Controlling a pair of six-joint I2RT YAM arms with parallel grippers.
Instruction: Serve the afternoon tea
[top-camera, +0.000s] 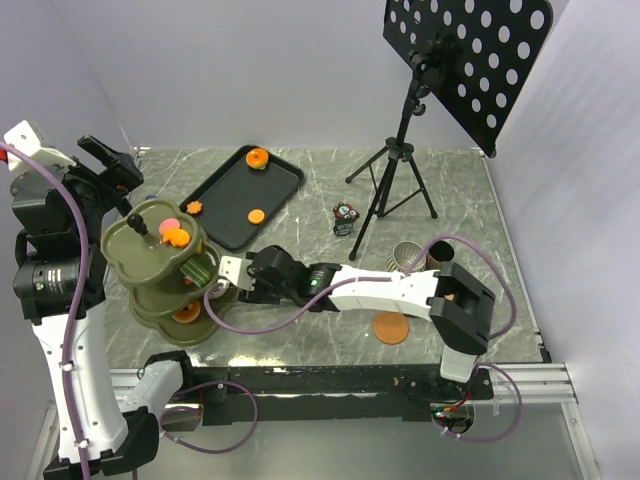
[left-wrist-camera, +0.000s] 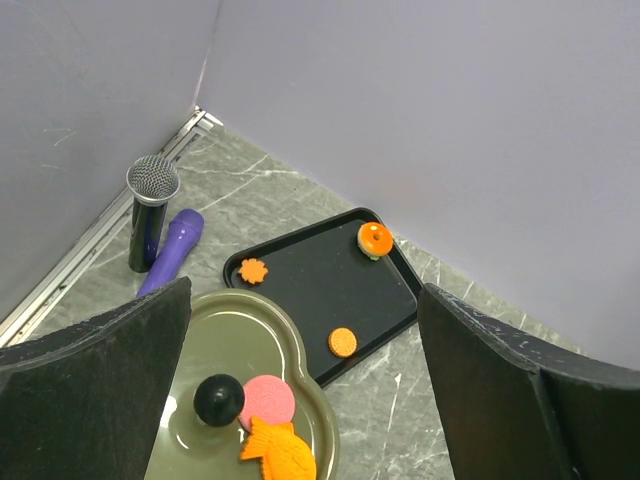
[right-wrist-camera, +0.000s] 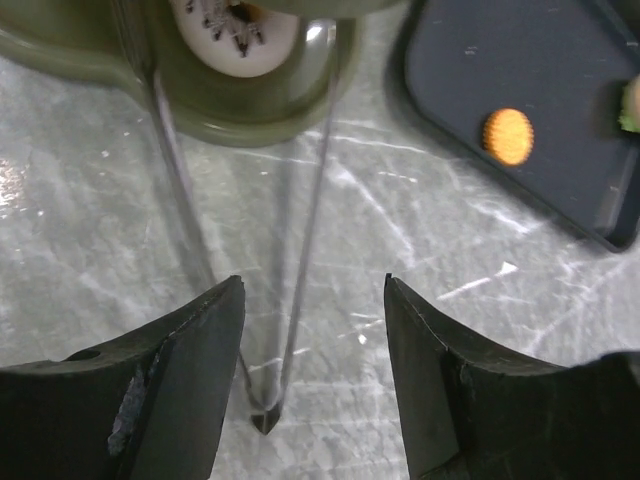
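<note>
Tongs pickup, we reckon: our right gripper (right-wrist-camera: 312, 290) straddles the thin metal tongs (right-wrist-camera: 302, 250) beside the green tiered stand (right-wrist-camera: 60, 50), jaws wide, gripping nothing. Next we must close squarely. Above the stand our left gripper (left-wrist-camera: 305, 290) gapes, empty.

An orange-topped pastry (top-camera: 257, 158) is set at the far corner of the tray (top-camera: 235, 195); a flower-shaped orange biscuit (top-camera: 195, 208) and a round biscuit (top-camera: 257, 215) are laid flat nearer. A pink disc (top-camera: 170, 224) and an orange fish cake (top-camera: 177, 238) are placed touching on the top tier of the stand (top-camera: 120, 245), a white sprinkled donut (right-wrist-camera: 237, 25) on a lower one. A brown-orange saucer (top-camera: 391, 327) is laid on the table (top-camera: 330, 170), with a ribbed grey cup (top-camera: 405, 256) and a dark cup (top-camera: 441, 250) stood upright beyond it.
</note>
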